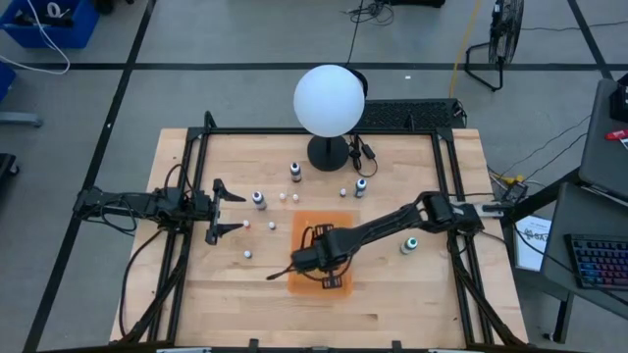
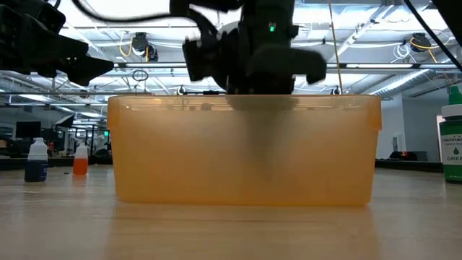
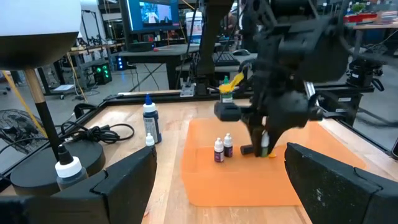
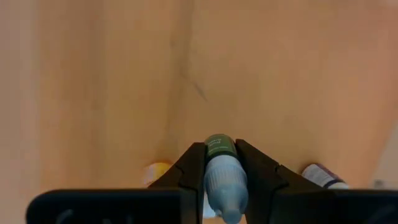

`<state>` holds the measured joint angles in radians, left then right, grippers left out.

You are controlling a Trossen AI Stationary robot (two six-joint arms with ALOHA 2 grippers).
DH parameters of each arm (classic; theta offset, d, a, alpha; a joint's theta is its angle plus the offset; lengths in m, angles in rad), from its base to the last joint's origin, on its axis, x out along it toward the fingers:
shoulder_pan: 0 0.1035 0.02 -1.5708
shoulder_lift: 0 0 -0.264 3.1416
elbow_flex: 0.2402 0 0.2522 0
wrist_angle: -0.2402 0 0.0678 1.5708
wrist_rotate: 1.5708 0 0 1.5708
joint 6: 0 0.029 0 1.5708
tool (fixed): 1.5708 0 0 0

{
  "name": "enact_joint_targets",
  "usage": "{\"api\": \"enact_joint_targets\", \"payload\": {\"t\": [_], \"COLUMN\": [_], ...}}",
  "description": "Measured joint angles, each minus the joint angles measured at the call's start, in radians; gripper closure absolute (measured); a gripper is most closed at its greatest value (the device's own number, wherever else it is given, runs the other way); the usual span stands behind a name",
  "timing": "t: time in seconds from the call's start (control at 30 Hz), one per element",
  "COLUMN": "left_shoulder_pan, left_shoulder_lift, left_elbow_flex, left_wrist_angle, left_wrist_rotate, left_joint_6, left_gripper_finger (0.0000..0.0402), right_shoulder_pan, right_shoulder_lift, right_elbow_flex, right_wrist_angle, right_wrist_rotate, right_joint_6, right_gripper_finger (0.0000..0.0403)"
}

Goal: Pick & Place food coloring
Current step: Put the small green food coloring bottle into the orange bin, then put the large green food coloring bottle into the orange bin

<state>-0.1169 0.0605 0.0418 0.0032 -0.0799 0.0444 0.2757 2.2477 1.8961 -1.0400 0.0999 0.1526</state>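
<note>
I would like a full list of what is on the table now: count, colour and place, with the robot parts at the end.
lamp: one, white globe on black base, far middle of table
tray: one, orange, centre
larger bottles: four, dark, with white, blue or green tops, around tray
tiny bottles: about six, whitish, scattered left of and behind tray
bottles in tray: two, dark, white caps
held bottle: one, whitish, green label
left claw: open, left of tray
right claw: shut on held bottle, over tray

Smooth pale wood table (image 1: pixel 392 284), translucent orange plastic bin (image 2: pixel 245 152), matt white globe (image 1: pixel 329 99), matt blk gripper (image 4: pixel 221 163)
</note>
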Motion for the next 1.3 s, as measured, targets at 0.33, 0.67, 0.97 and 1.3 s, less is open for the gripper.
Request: {"api": "enact_joint_targets", "payload": {"t": [0.33,0.67,0.97,1.3], "left_shoulder_pan": [0.0,0.0,0.0,0.0], "left_shoulder_lift": [0.0,0.0,0.0,0.0], "left_elbow_flex": [0.0,0.0,0.0,0.0], "left_wrist_angle": [0.0,0.0,0.0,0.0], "left_wrist_rotate": [0.0,0.0,0.0,0.0], "left_joint_6": [0.0,0.0,0.0,0.0], "left_gripper_finger": [0.005,0.005,0.005,0.005], "right_shoulder_pan": [-0.018,-0.018,-0.02,-0.021], "right_shoulder_lift": [0.023,0.023,0.016,-0.084], "right_elbow_flex": [0.0,0.0,0.0,-0.001], "right_wrist_angle": [-0.043,-0.023,-0.007,-0.004], "right_wrist_rotate": [0.0,-0.053,-0.05,-0.049], "right_joint_6": [0.009,0.047,0.048,0.089], "right_gripper_finger": [0.0347,0.0287,0.0209,0.0216]}}
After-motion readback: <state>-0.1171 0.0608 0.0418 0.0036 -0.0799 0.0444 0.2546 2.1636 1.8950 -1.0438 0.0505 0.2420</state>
